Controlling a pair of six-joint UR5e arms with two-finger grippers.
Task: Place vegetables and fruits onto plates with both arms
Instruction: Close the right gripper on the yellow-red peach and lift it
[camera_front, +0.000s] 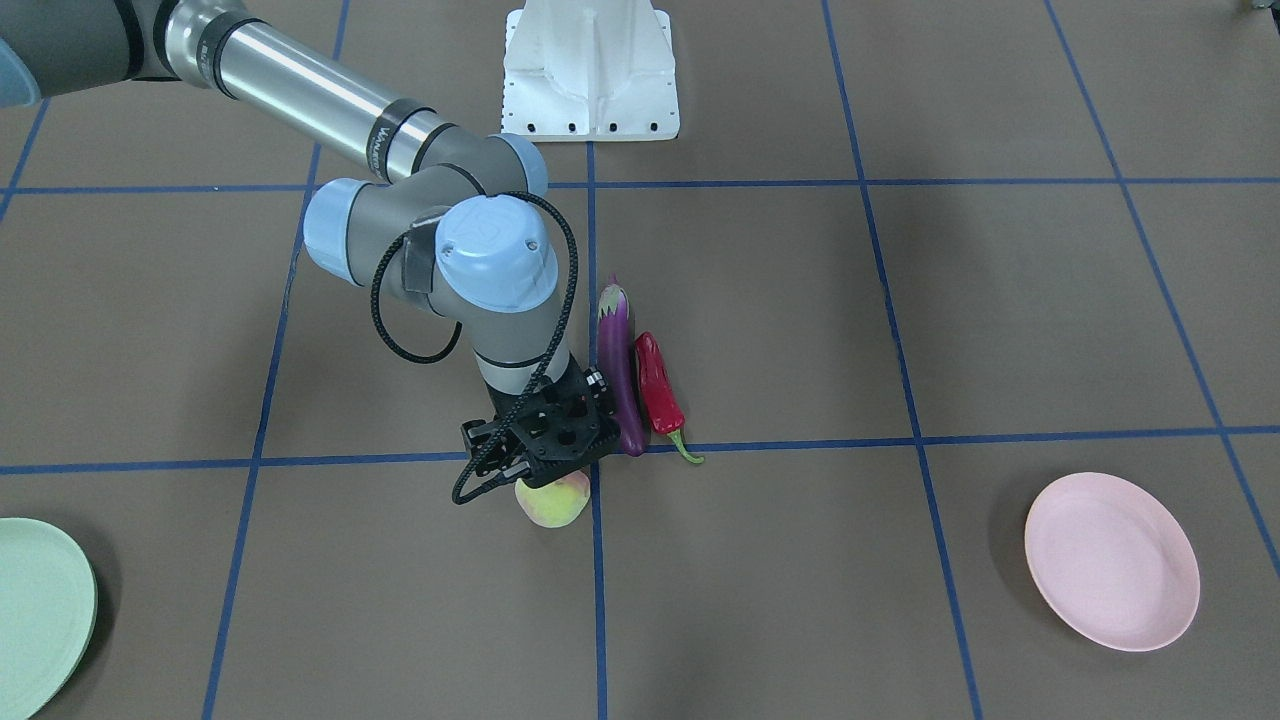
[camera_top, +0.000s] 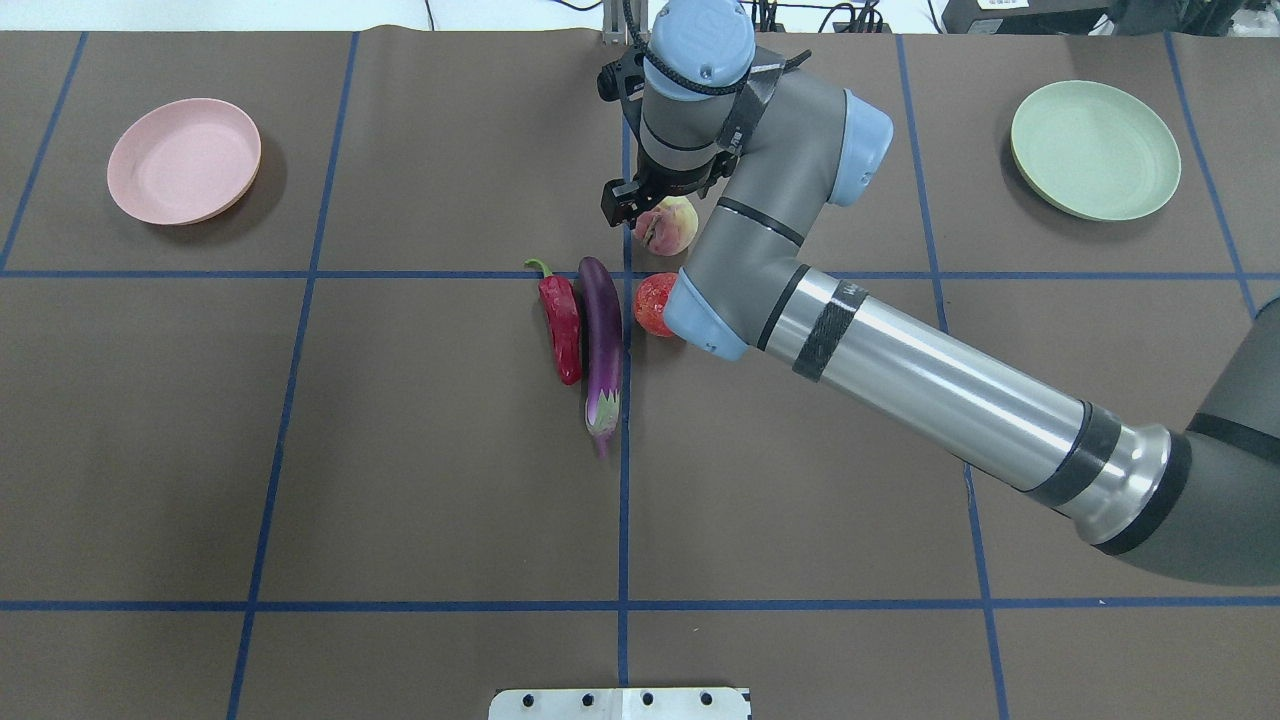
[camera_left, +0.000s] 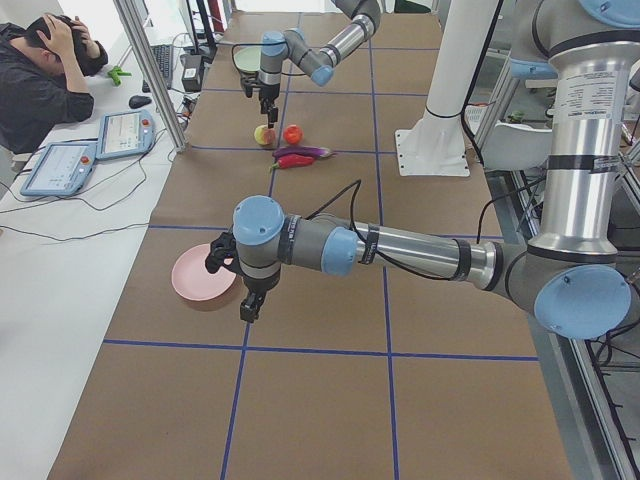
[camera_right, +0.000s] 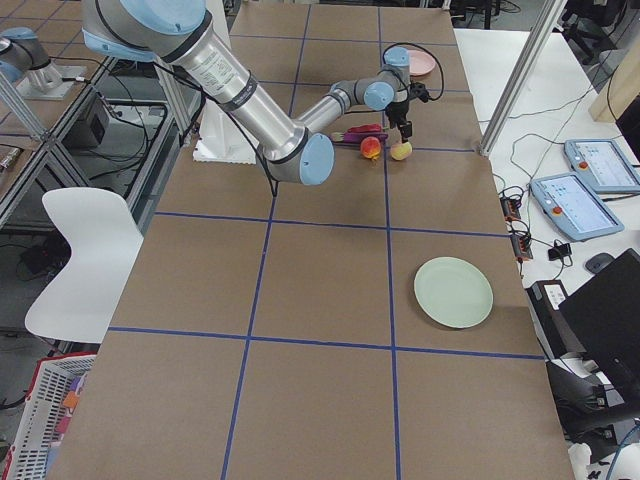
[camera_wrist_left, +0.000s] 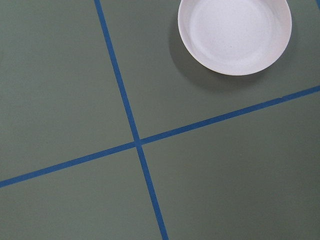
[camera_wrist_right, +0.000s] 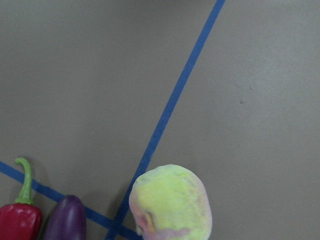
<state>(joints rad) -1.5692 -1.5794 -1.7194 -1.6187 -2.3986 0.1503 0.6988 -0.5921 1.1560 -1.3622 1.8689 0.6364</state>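
Reading the overhead view from left to right, you first meet the pink plate (camera_top: 183, 160) at the far left of the table (camera_top: 400, 500). Nothing lies in it. In the side view your left gripper (camera_left: 247, 308) hangs just beside that plate, above the brown cover. From there you cannot tell whether its jaws are spread or pressed together. Its wrist camera shows only the bare plate and crossing blue tape lines (camera_wrist_left: 129, 117).

Near the middle, the chili pepper (camera_top: 562, 325) lies lengthwise with its green stem pointing away from the robot. The eggplant (camera_top: 602, 350) lies close along its right side, pale cap toward the robot. Just right of the eggplant sits the pomegranate-like fruit (camera_top: 652, 303), partly hidden under the right arm (camera_top: 930, 385). The peach (camera_top: 668, 224) rests on the table beyond it, beside a tape line.

Your right gripper (camera_front: 540, 462) points straight down directly over the peach. Its jaws stand wide open and are not gripping the fruit.

At the far right, the green plate (camera_top: 1095, 150) holds nothing.

There is small lettering on the right arm's forearm, but it is too small to read.
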